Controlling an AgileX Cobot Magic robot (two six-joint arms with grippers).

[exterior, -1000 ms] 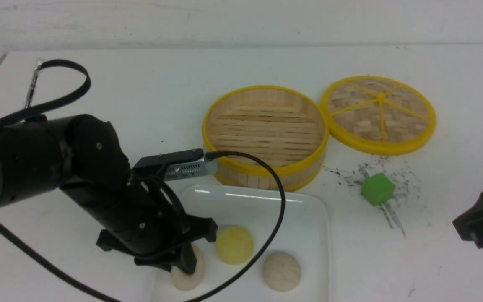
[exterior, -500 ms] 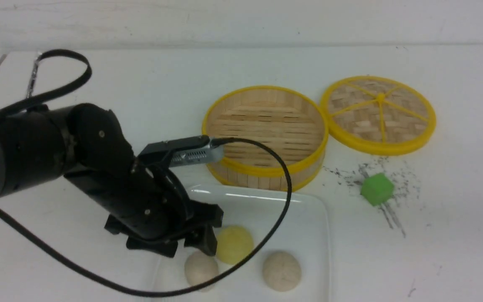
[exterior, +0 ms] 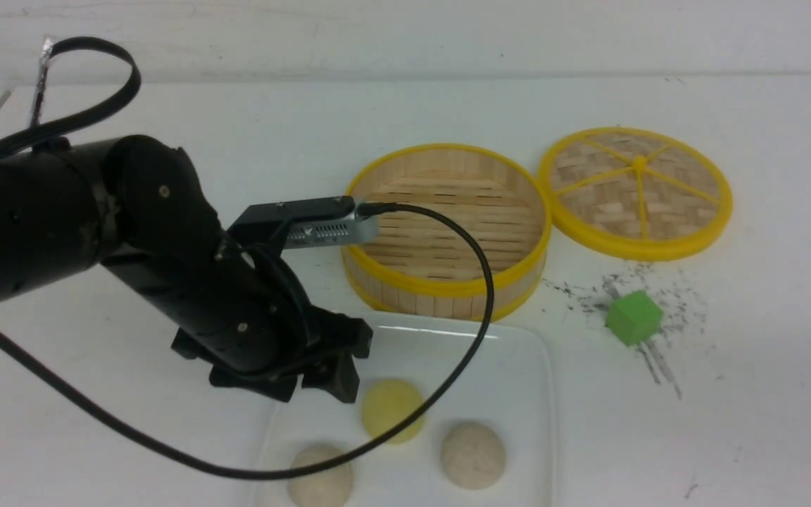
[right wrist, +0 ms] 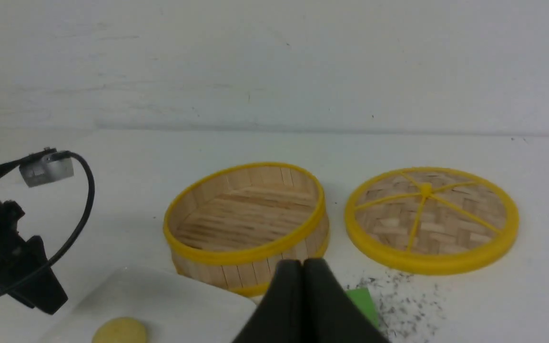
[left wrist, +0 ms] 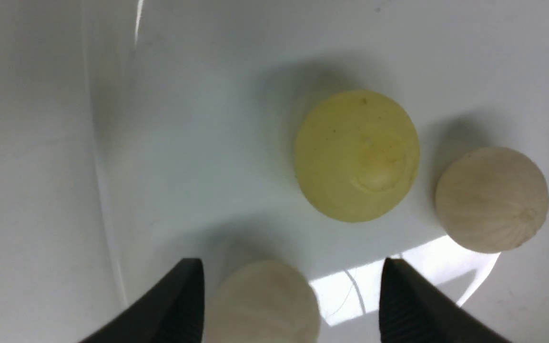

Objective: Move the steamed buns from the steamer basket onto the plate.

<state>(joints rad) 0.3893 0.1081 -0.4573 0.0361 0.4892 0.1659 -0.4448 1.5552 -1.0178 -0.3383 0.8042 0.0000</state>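
All three steamed buns lie on the white plate (exterior: 518,352): the yellow bun (exterior: 391,410), a beige bun (exterior: 473,455) to its right and a beige bun (exterior: 321,482) at the front left. The steamer basket (exterior: 448,225) behind the plate is empty. My left gripper (exterior: 307,387) is open and empty, hovering above the plate's left part. In the left wrist view its fingers (left wrist: 412,305) stand wide apart over the front-left beige bun (left wrist: 262,305), apart from it, with the yellow bun (left wrist: 356,155) and the other beige bun (left wrist: 492,205) beyond. My right gripper (right wrist: 303,262) is shut and empty.
The flat woven lid (exterior: 636,190) lies to the right of the basket. A green cube (exterior: 633,317) sits on dark scuff marks right of the plate. The left arm's black cable (exterior: 476,317) loops over the basket's front and the plate.
My left gripper has opened, let go of the beige bun on the plate's front left, and risen away from it. The right arm has drawn back out of the front view.
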